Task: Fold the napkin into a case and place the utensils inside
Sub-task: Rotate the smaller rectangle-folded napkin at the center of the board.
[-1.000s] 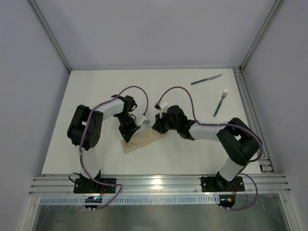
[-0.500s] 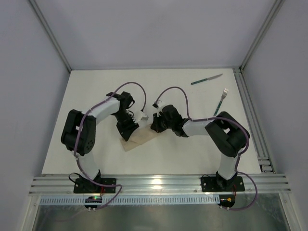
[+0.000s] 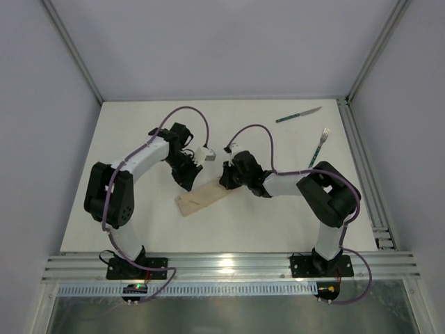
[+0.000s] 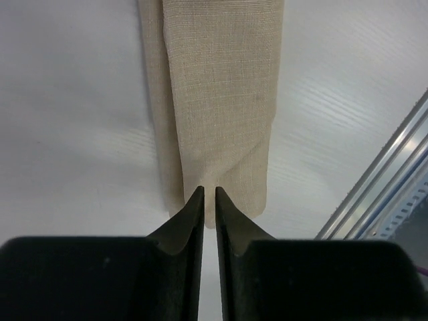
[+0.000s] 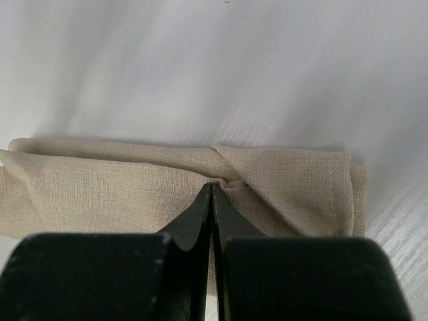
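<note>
The napkin (image 3: 201, 198) lies folded into a narrow beige strip, slanting across the table middle. In the left wrist view its near end (image 4: 221, 100) lies just under my left gripper (image 4: 207, 192), whose jaws stand a narrow slit apart with nothing between them. From above, the left gripper (image 3: 190, 184) hovers at the strip's upper-left side. My right gripper (image 5: 212, 184) is shut, its tips pinching a small pucker of the napkin (image 5: 100, 187) where two folds meet; it sits at the strip's right end (image 3: 224, 182). The knife (image 3: 297, 115) and fork (image 3: 319, 149) lie at the far right, untouched.
An aluminium rail (image 3: 365, 167) runs along the table's right edge, close to the fork. Another rail (image 3: 229, 264) borders the near edge by the arm bases. White walls enclose the back and sides.
My left gripper has let go of the napkin and risen slightly toward the back, baring more of the strip. The right gripper is still shut on the strip's right end.
</note>
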`<state>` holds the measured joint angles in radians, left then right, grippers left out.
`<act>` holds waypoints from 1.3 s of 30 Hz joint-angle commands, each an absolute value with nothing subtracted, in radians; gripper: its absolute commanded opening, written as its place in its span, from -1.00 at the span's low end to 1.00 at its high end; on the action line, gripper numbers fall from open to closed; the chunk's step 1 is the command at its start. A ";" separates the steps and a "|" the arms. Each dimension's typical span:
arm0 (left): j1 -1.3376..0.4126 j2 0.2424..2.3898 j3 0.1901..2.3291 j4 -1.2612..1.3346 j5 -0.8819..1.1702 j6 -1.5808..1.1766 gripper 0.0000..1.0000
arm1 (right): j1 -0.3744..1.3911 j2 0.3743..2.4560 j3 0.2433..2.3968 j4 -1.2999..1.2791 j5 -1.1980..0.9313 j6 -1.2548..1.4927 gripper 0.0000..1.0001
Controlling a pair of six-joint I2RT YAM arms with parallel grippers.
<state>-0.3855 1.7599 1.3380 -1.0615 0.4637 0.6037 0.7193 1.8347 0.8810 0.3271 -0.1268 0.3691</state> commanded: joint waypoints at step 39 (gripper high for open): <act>-0.462 1.913 1.166 -0.428 -0.051 0.802 -0.92 | 0.403 2.150 1.549 -0.284 -0.747 0.008 0.36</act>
